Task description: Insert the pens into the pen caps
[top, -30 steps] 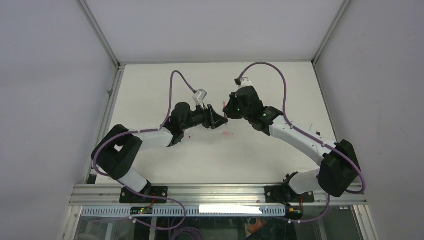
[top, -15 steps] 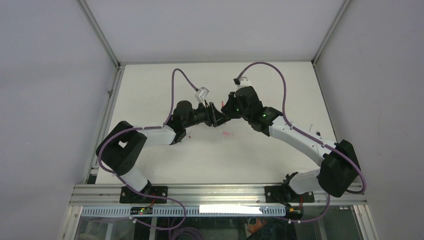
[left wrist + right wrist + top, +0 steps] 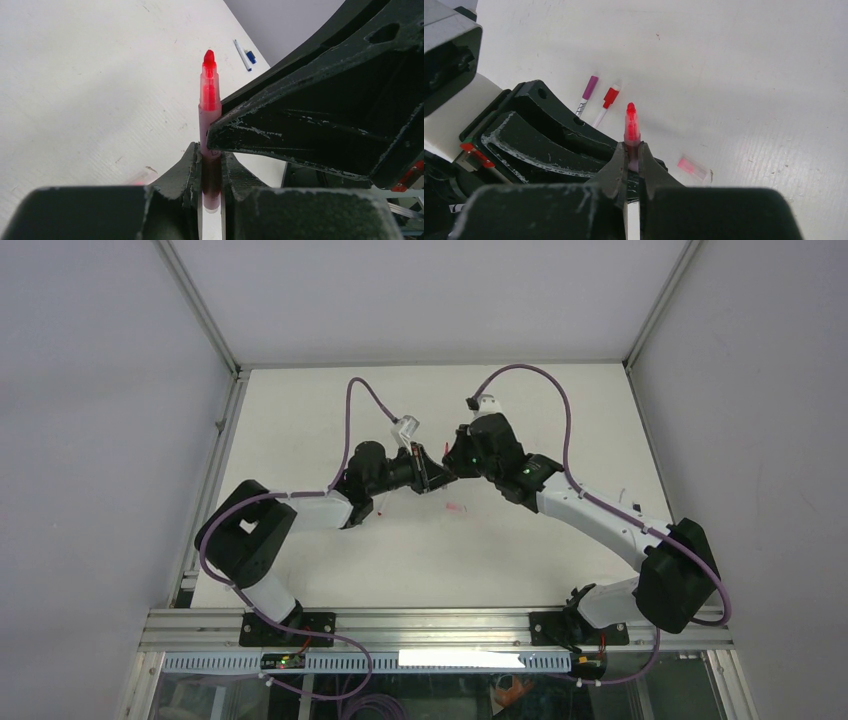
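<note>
Pens lying loose at the left: a magenta-ended pen [image 3: 589,90] and a red-ended pen [image 3: 608,100], side by side on the table [image 3: 300,410], just beyond the left gripper [image 3: 210,160]. Grips the uncapped red pen [image 3: 209,95] low on its barrel there, closed in on it from both sides, with the felt tip standing clear beyond the grip. Meets the right gripper [image 3: 631,150] on that same pen, nipped shut on the barrel just beside the left one's hold, so held by both at once above the middle of the table. Looks like a handover or a re-grip ahead of capping.

To do it well: hold one grip firm before slackening the other, and let go without twisting, or risk tilting the slim barrel. Leave the tip end bare and clear of both grips, enough for a cap to slide on.

Further right, flat on the table, near but apart from both grippers: a pink pen cap [image 3: 694,167], probably the next thing to fetch. Line up cap mouth and tip along one axis before pushing; cannot tell which end of the cap is open. Farthest right, well apart: a blue-ended pen [image 3: 244,52], untouched
</note>
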